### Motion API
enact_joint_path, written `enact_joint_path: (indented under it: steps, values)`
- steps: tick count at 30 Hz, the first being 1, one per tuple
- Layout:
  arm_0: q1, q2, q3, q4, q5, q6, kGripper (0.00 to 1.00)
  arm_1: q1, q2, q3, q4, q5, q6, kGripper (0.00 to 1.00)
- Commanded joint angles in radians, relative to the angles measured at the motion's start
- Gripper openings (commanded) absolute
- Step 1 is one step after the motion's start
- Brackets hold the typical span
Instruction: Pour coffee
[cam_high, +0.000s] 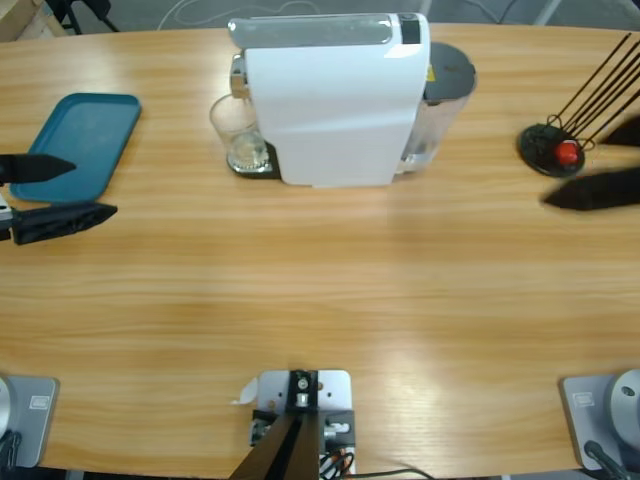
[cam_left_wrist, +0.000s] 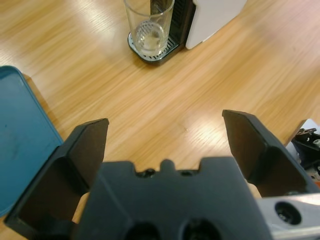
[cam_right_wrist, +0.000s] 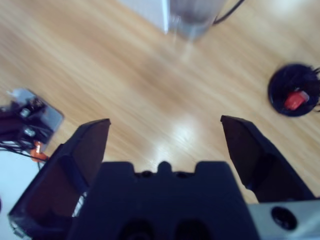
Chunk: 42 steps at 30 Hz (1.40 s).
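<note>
The white coffee machine (cam_high: 330, 110) stands at the back middle of the table. A clear glass tumbler (cam_high: 238, 130) (cam_left_wrist: 149, 27) sits upright on its black drip tray (cam_left_wrist: 152, 51), under the spout. No coffee shows; the glass looks clear. My left gripper (cam_high: 92, 190) (cam_left_wrist: 165, 130) hovers open at the table's left edge, pointing toward the glass and well short of it. My right gripper (cam_high: 585, 165) (cam_right_wrist: 165, 127) hangs open at the right edge, holding nothing.
A teal tray (cam_high: 85, 140) (cam_left_wrist: 20, 140) lies at the back left, beside my left gripper. A black stand (cam_high: 545, 148) (cam_right_wrist: 294, 90) with thin rods and a red capsule (cam_high: 568, 152) sits next to my right gripper. The machine's grey tank (cam_high: 440, 100) is on its right.
</note>
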<state>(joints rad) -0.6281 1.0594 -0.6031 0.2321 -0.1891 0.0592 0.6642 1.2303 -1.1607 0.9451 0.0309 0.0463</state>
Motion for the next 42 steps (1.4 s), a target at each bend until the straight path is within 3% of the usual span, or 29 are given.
enact_joint_path:
  steps: [1,5,10,12,15,18,23,25,30,33,42]
  values:
    - [-0.007,-0.132,0.035,0.01,0.006,-0.003,1.0,0.006,-0.175,0.246,-0.154,-0.014,0.009,1.0]
    - [-0.007,-0.141,-0.01,0.066,0.001,-0.01,1.0,0.006,-0.211,0.289,-0.251,-0.073,0.024,1.0]
    - [-0.008,-0.142,-0.015,0.082,-0.032,-0.029,1.0,0.006,-0.242,0.425,-0.506,-0.074,0.11,1.0]
    - [-0.008,-0.145,-0.01,0.082,-0.032,-0.029,1.0,0.009,-0.244,0.449,-0.539,-0.088,0.108,1.0]
    - [-0.009,-0.138,-0.007,0.089,-0.032,-0.029,1.0,0.023,-0.208,0.47,-0.552,-0.087,-0.014,1.0]
    - [-0.009,-0.155,-0.018,0.115,-0.031,-0.029,1.0,0.029,-0.262,0.522,-0.607,-0.101,-0.034,1.0]
    - [-0.009,-0.207,-0.031,0.13,-0.026,-0.031,1.0,0.055,-0.195,0.479,-0.584,-0.208,0.033,1.0]
    - [-0.009,-0.213,-0.048,0.142,-0.025,-0.049,1.0,0.098,-0.238,0.513,-0.659,-0.252,0.025,1.0]
    - [-0.009,-0.2,-0.086,0.208,0.005,-0.052,1.0,0.106,-0.275,0.542,-0.664,-0.361,-0.011,1.0]
    - [-0.009,-0.225,-0.083,0.213,0.004,-0.058,1.0,0.106,-0.27,0.503,-0.626,-0.36,0.047,1.0]
    - [-0.019,-0.243,-0.051,0.181,0.021,-0.067,1.0,0.106,-0.279,0.427,-0.533,-0.265,0.007,1.0]
